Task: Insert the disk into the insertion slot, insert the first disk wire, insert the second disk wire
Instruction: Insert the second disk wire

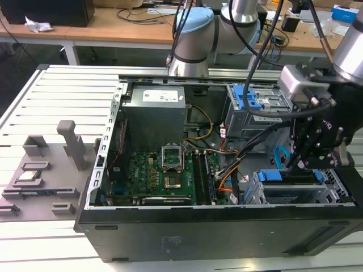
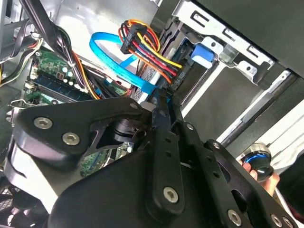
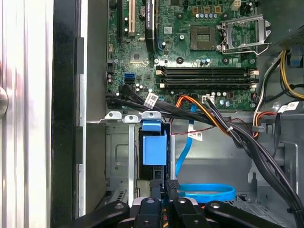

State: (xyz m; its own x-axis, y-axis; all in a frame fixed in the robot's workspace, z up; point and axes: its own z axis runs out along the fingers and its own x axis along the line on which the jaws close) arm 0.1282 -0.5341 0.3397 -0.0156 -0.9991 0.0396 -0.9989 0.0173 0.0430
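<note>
On the exterior view's left lay a grey fixture plate [image 1: 39, 170] with moulded blocks, untouched. Right of it stood the open computer case [image 1: 227, 232], with the green motherboard [image 1: 164, 170] near its centre and the power supply [image 1: 156, 107] at about twelve o'clock from the board.

Further right, at roughly four o'clock from the board, the disk [image 1: 289, 177] already sat in the insertion slot [image 1: 295, 195], its blue carrier showing along the bay's upper edge. In the first wrist view the carrier's blue tab [image 3: 154, 147] stood flush in the bay mouth. I judged the first step done.

The gripper [image 1: 298, 164] hovered just over the disk's end. In both wrist views its fingers [image 3: 168, 187] were drawn together. Whether anything thin was pinched between them could not be made out. The second disk wire [image 1: 281, 154] curved in a loose loop at about eleven o'clock from the gripper. In the second wrist view it [image 2: 111, 52] ran past a bundle of red, yellow and black leads [image 2: 147, 50] toward the disk's end. Whether either wire was plugged in was hidden by the gripper, so I took the wiring steps as unfinished.

As for writing, the power supply bore a white label [image 1: 156, 96], and white tags [image 3: 151, 100] hung on the black cables. Their print was too small to read.
</note>
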